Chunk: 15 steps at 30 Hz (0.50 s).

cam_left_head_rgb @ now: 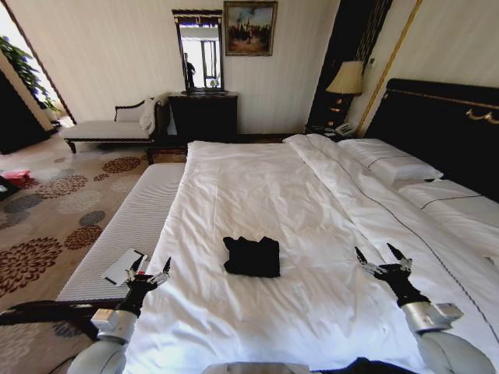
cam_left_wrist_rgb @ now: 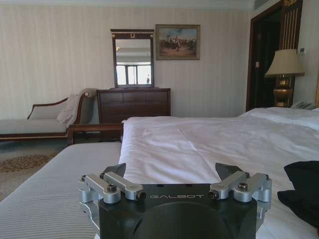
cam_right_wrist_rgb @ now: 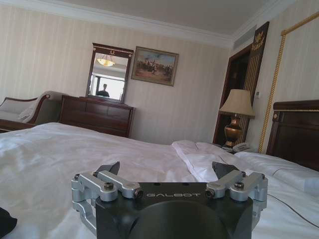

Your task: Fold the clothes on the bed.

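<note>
The clothes (cam_left_head_rgb: 252, 256), a black T-shirt, lie as a small squarish folded bundle on the white duvet of the bed (cam_left_head_rgb: 257, 195), near its foot end. In the left wrist view the clothes (cam_left_wrist_rgb: 303, 191) show as a dark mass at the edge. My left gripper (cam_left_head_rgb: 150, 272) hovers open at the bed's left edge, well left of the bundle. My right gripper (cam_left_head_rgb: 382, 258) is open too, over the duvet to the right of the bundle. Both sets of fingers (cam_left_wrist_rgb: 115, 172) (cam_right_wrist_rgb: 109, 169) are spread with nothing between them.
A striped grey bench (cam_left_head_rgb: 132, 226) runs along the bed's left side, with a flat white-and-grey object (cam_left_head_rgb: 125, 266) on it. A chaise longue (cam_left_head_rgb: 109, 128), dark dresser with mirror (cam_left_head_rgb: 203, 113), bedside lamp (cam_left_head_rgb: 347, 78) and headboard (cam_left_head_rgb: 444, 128) ring the room. Patterned carpet (cam_left_head_rgb: 47, 218) lies left.
</note>
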### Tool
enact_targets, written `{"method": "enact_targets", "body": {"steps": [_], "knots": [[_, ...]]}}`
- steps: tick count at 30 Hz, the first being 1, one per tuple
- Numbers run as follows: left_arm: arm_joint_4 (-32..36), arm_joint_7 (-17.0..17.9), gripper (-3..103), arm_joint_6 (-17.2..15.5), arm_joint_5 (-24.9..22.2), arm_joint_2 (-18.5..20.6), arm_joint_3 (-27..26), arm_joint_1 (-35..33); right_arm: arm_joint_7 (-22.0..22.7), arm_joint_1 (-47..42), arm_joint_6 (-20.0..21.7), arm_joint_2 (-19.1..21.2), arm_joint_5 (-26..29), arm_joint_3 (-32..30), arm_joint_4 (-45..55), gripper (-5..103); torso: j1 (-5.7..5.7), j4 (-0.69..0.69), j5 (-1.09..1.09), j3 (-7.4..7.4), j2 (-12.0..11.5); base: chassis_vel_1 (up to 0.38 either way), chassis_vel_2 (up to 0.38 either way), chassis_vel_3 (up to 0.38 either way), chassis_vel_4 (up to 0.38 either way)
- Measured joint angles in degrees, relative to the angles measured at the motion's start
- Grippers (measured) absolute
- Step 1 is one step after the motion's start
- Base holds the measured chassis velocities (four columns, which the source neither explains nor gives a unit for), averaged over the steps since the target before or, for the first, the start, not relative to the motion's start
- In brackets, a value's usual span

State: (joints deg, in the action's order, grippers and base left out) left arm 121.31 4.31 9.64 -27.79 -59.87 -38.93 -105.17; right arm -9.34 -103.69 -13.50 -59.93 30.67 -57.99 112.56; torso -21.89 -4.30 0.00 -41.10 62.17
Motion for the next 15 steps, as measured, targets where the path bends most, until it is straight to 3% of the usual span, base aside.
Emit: {"method": "enact_targets", "body": {"steps": [15], "knots": [[0.0, 0.0, 100, 0.0, 0.0, 0.0, 0.0, 0.0, 0.21, 0.24, 0.27, 0.1, 0.18, 0.21, 0.0, 100, 0.0, -0.01, 0.0, 0.0, 0.0, 0.0, 0.0, 0.0, 0.0]]}}
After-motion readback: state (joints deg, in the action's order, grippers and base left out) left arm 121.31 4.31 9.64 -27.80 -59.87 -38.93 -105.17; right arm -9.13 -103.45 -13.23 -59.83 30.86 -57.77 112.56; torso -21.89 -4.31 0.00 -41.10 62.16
